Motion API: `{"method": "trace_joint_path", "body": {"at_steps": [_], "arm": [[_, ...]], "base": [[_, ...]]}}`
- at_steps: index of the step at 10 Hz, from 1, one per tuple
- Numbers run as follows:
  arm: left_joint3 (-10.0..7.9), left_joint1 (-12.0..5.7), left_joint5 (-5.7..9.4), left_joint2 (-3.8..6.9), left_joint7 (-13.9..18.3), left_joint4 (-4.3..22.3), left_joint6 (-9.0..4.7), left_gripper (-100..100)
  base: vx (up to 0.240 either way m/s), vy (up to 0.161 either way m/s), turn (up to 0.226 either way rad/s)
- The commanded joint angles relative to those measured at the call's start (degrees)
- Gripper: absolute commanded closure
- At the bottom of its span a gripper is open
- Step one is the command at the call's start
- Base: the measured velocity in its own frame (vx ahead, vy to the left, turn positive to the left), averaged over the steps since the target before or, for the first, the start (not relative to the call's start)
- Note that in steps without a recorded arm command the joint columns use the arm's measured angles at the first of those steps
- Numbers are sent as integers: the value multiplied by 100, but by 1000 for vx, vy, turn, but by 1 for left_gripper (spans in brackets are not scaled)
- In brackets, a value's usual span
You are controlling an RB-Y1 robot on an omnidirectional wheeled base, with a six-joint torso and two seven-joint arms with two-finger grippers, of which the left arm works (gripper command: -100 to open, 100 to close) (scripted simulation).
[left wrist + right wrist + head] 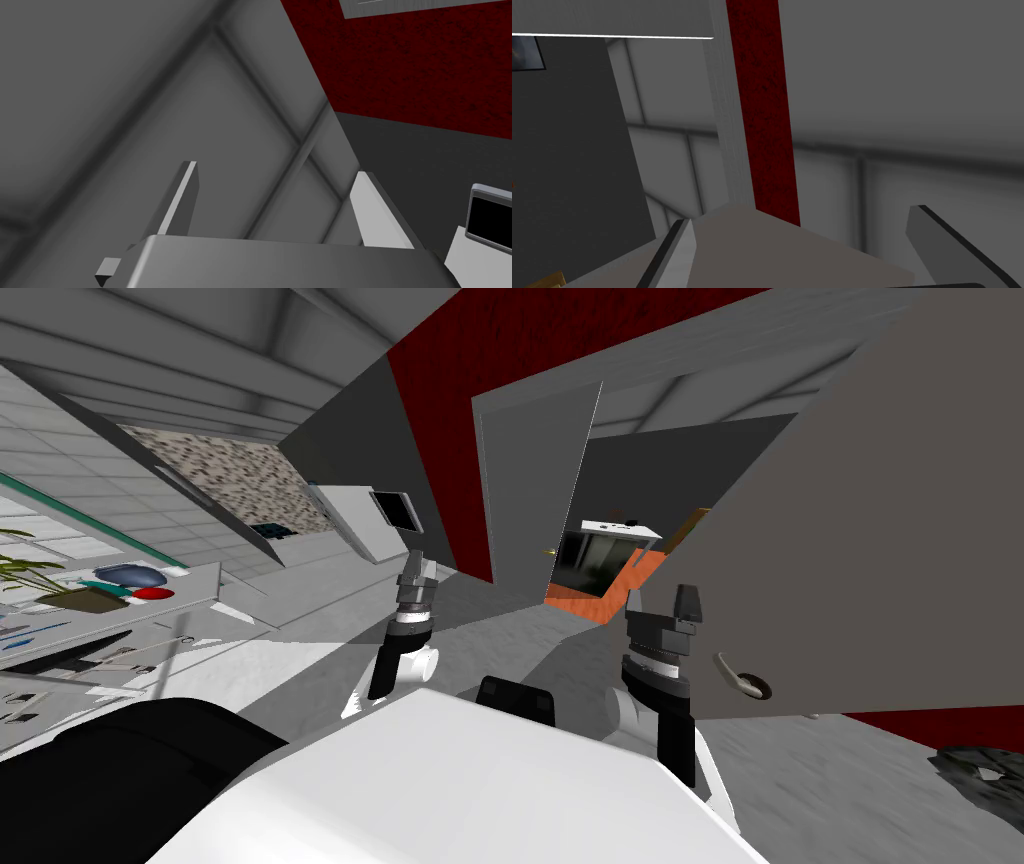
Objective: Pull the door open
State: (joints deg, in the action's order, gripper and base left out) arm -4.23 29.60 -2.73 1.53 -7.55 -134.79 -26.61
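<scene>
"Grey-brown door: where does it stand?"

"On the robot's right, open and angled toward the robot. Its free edge is just beside the right gripper, and its lever handle sits on the face near that forearm."

"How is the right arm posed?"

"The forearm rises from beside the chest and the gripper points up along the door's edge. In the right wrist view the fingers stand wide apart. A corner of the same grey-brown panel lies between them, close against one finger and clear of the other. They are not clamped on it."

"And the left arm?"

"It is raised the same way. The left gripper is well apart from the door, blades spread, with nothing between them."

"What edges bound the space?"

"A red wall runs beside the opening. Past the door's edge, an orange piece with a white unit above it shows through the gap."

"Where is there room to move?"

"Grey floor lies bare between the two grippers and the opening. A desk stands well off to the left, and a dark lump lies on the floor to the far right, below the door."
</scene>
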Motion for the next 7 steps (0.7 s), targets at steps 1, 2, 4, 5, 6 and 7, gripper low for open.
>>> {"method": "trace_joint_path", "body": {"at_steps": [1, 2, 4, 5, 6, 7], "arm": [[2, -52, 14, 46, 43, 189, -44, -100], [3, -68, 19, 59, 56, 249, -58, -100], [5, -136, 37, 114, 113, 498, -116, -100], [7, -183, 50, 148, 152, 670, -156, -100], [8, -207, 57, 165, 172, 756, -176, -100], [9, -231, 63, 182, 191, 842, -196, -100]], "base": [[98, -35, -51], [139, -33, -60], [141, -42, -54], [165, -61, -71], [150, -39, -43], [113, -30, -46]]}}
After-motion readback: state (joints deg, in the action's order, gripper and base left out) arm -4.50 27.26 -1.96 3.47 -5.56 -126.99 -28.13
